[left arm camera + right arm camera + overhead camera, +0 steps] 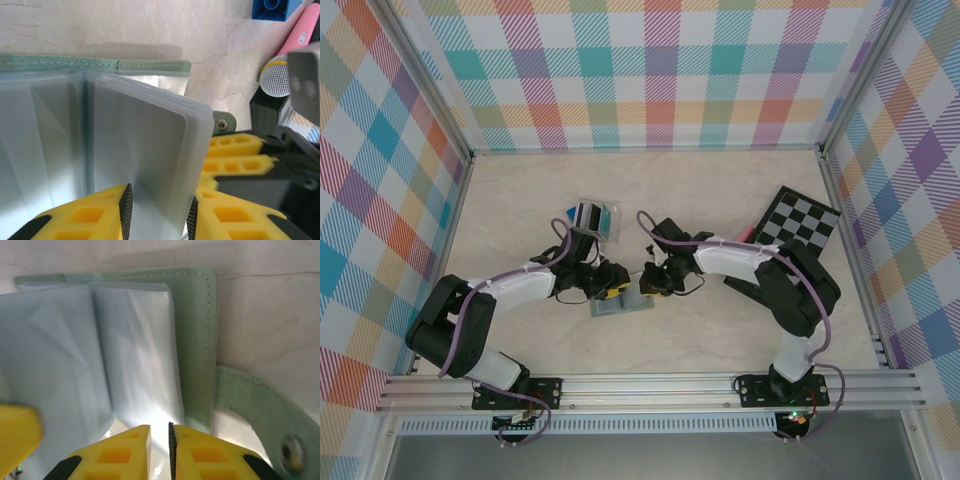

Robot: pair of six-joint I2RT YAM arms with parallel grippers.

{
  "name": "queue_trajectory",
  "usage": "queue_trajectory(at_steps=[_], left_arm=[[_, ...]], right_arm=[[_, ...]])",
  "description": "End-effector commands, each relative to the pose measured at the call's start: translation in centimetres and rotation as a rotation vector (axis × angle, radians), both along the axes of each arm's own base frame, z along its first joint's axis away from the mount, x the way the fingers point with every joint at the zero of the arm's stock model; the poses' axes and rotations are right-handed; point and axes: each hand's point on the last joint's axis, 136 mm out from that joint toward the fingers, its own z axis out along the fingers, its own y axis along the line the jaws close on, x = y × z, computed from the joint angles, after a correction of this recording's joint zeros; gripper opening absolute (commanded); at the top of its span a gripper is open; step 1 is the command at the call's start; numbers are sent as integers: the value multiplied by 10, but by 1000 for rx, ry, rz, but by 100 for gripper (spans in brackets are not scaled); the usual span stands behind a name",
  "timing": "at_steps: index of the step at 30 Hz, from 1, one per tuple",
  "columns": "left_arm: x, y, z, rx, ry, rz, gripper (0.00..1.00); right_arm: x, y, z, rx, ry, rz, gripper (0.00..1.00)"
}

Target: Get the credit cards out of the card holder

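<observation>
- Progress: the card holder (pixel 620 304) lies open on the desk (pixel 520 200), grey-green cover down and pale inner panels up. That is the only part that looks done.
- No credit cards lie loose on the desk near it. I judge that none is out yet and the pulling is all still to do.
- The inner panels (pixel 145 150) are cloudy. I cannot tell which pockets are loaded, or make out a card edge.
- My left jaws (pixel 159 215) are closed part-way on a thick bundle of those panels. The black pads press both faces of the bundle and lift it off the spine like a page.
- My right jaws (pixel 160 440) are narrow, with only a slit between the pads. The lower edge of the right-hand panel (pixel 150 365) runs down to that slit. I cannot tell whether I pinch it or only hover at it.
- From above, the holder sits between the two jaws, left jaws on its left part and right jaws on its right edge, both low over it.
- The closing strap (pixel 260 415) with its stud lies flat to the right of the cover, clear of my right jaws.
- Bystanders: a clear stand of upright cards (pixel 592 217) just behind my left arm, and a checkered board (pixel 798 220) well off to the right. Neither is part of this job.
- Left to do: find a pocket mouth, get a card edge, draw it out, and repeat.
</observation>
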Motion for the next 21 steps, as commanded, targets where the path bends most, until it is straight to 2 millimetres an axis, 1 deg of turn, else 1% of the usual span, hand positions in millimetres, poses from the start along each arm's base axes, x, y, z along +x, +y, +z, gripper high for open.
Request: queue_trajectory(at_steps=[1, 5, 12, 18, 21], left_arm=[[9, -4, 6, -2, -23, 19, 36], [11, -3, 9, -1, -39, 34, 38], [14, -3, 10, -4, -47, 43, 44], [16, 8, 12, 44, -64, 57, 58], [15, 12, 11, 62, -66, 57, 60]], right_arm=[[8, -5, 15, 29, -52, -44, 19], [10, -12, 19, 29, -70, -73, 21], [12, -11, 32, 65, -110, -78, 29], [11, -8, 34, 82, -106, -64, 38], [10, -5, 36, 101, -103, -54, 42]])
